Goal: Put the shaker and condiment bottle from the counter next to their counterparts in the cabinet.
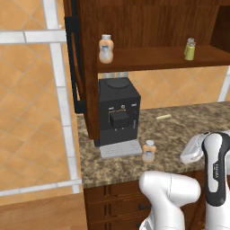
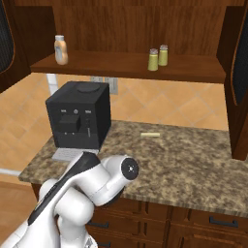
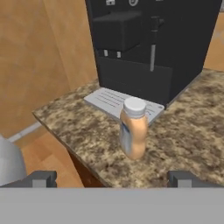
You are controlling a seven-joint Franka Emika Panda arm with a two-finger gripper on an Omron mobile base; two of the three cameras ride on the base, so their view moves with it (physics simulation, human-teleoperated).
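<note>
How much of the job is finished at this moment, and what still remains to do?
Done: two shakers stand side by side on the cabinet shelf, so the shaker appears placed. In hand: nothing is held; the open hand faces the condiment bottle, upright on the counter by the coffee machine. Left: grasp that bottle and set it beside its twin on the shelf.

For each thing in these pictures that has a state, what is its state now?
claw: open, empty, apart from the bottle.
condiment bottle: upright on the counter, capped.
twin bottle: upright on the shelf.
two shakers: upright side by side on the shelf.
cabinet: door open.
</note>
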